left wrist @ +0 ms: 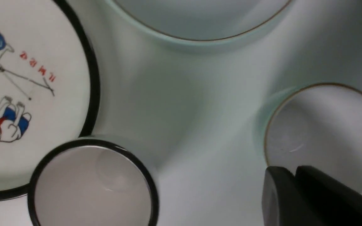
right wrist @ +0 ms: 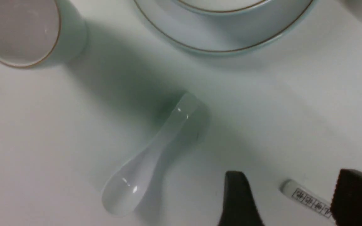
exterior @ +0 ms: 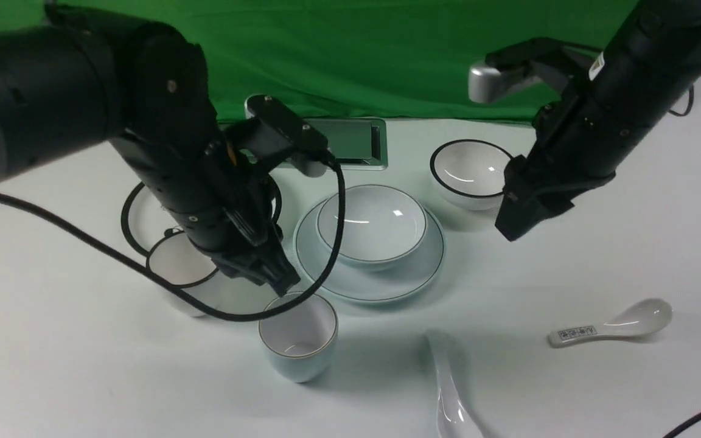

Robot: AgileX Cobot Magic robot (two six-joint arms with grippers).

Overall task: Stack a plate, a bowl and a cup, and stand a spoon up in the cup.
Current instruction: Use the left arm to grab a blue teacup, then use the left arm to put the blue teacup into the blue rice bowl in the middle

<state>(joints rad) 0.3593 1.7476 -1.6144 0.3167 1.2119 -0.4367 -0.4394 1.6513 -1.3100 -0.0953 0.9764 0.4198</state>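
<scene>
The bowl (exterior: 372, 222) sits on the plate (exterior: 423, 271); the cup (exterior: 299, 340) and spoon (exterior: 451, 389) wait on the desk (exterior: 569, 274). My left fingers (exterior: 271, 274), pressed together, hover at the cup's rim; my right fingers (right wrist: 237, 194) hang spread, empty.

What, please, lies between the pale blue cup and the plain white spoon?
Only bare table; the right wrist view shows nothing between the cup and spoon.

Red marks on cartoon plate (left wrist: 58, 119), print on patterned spoon (exterior: 612, 325): illegible.
</scene>
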